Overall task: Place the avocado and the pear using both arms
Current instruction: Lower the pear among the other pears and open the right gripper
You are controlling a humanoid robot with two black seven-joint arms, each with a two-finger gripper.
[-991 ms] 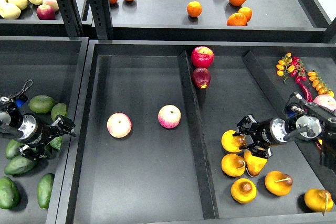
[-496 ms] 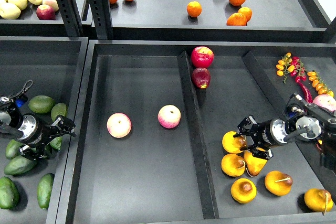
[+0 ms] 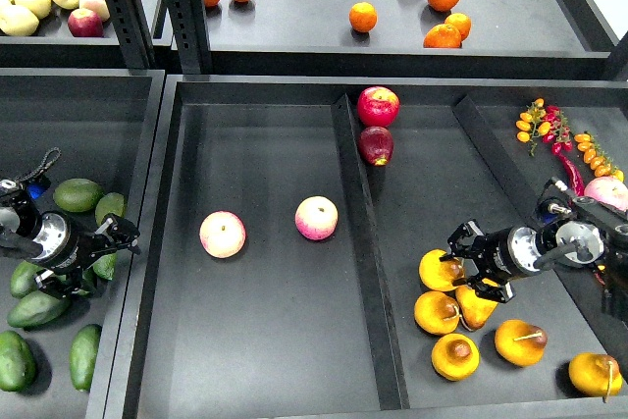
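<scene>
My left gripper (image 3: 106,260) is open, low over a pile of green avocados (image 3: 77,193) in the left bin. A dark green avocado (image 3: 105,268) lies between its fingers, mostly hidden. My right gripper (image 3: 473,264) is open among yellow-orange pears in the right compartment. Its fingers stand around the brown end of one pear (image 3: 438,269) and above another (image 3: 476,308). I cannot tell whether it touches the other. A pear with a brown bruise patch (image 3: 455,355) lies lower down, apart from the gripper.
Two pink-yellow apples (image 3: 223,234) (image 3: 316,218) lie in the middle tray. Two red apples (image 3: 378,106) sit at the back by the divider (image 3: 358,233). Chillies and small orange fruits (image 3: 559,139) lie at the right. Oranges (image 3: 363,17) are on the upper shelf.
My right gripper has drawn back slightly to the right and down, and the pear at its tip has moved along with it. The left arm has barely moved.
</scene>
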